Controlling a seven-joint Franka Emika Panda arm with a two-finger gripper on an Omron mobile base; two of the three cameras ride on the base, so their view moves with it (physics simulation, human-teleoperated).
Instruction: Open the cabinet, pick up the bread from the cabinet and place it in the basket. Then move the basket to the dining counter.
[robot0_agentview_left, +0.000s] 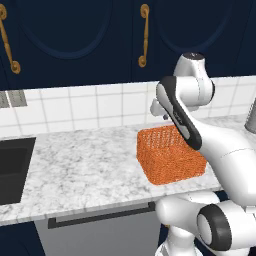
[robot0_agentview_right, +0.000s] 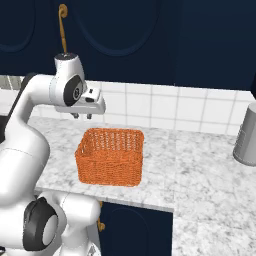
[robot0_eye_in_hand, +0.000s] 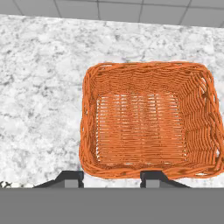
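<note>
The claw (robot0_agentview_right: 82, 115) hangs above the desk (robot0_agentview_left: 80, 165), fingers pointing down, with nothing between them. Its two dark fingertips (robot0_eye_in_hand: 70, 178) stand apart with a clear gap, so the claw is partly open and grips nothing. In the right base view it sits high above the near left part of the basket (robot0_agentview_right: 111, 156), clear of the rim and not touching it. In the left base view most of the claw is hidden behind the forearm.

From the hand view, the basket (robot0_eye_in_hand: 148, 127) lies directly beneath the claw and a little ahead of it. One fingertip is over bare marble just outside the basket's near left corner; the other is over the near rim. The basket stands upright on the desk, opening upward. Its woven floor is visible throughout and holds nothing. No bread can be seen in any view.

The basket (robot0_agentview_left: 170, 155) rests near the front edge of the marble desk, well to the right of the black sink (robot0_agentview_left: 12, 170). A grey drawer front (robot0_agentview_left: 100, 225) sits below the desk edge.

Further back, white wall tiles (robot0_agentview_left: 85, 107) run behind the desk. A grey cylindrical container (robot0_agentview_right: 247, 135) stands on the desk to the right, well apart from the basket.

Farthest and highest, the cabinet (robot0_agentview_left: 100, 40) doors are shut, brass handles (robot0_agentview_left: 144, 35) vertical.
</note>
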